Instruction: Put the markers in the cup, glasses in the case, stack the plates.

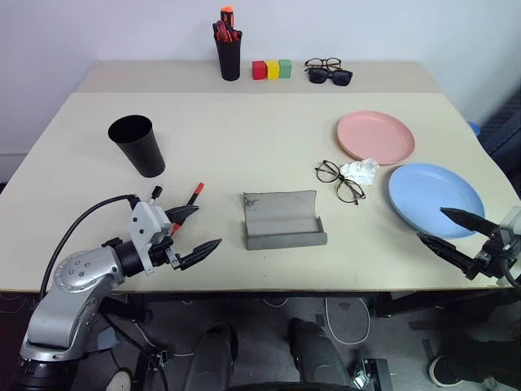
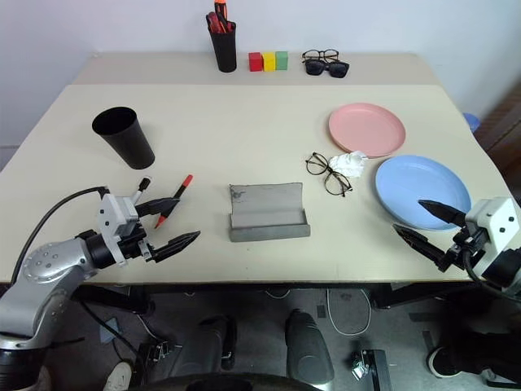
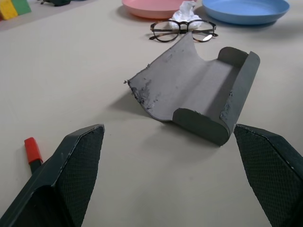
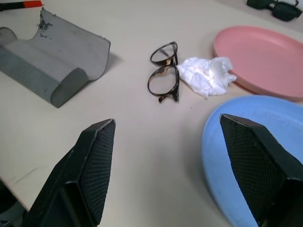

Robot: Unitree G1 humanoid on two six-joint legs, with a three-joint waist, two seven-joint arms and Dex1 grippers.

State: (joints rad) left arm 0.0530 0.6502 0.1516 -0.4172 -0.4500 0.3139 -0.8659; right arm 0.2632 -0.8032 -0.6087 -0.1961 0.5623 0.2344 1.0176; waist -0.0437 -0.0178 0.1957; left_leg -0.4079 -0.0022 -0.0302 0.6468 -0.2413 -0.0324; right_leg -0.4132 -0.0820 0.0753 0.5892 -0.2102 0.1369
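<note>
Left eye view: both fingers spread apart, empty, left [image 1: 190, 234] beside marker [image 1: 190, 199], right [image 1: 456, 234] over blue plate [image 1: 423, 191].

Bright, even light; soft faint shadows; sharp, glare-free pictures.

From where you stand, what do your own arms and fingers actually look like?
Each arm is silvery grey metal with rounded joint housings. A black cable loops along the left arm to a white block at the wrist. The left gripper and right gripper each carry two black, tapering, pointed fingers, their inner faces finely dimpled like mesh.
</note>
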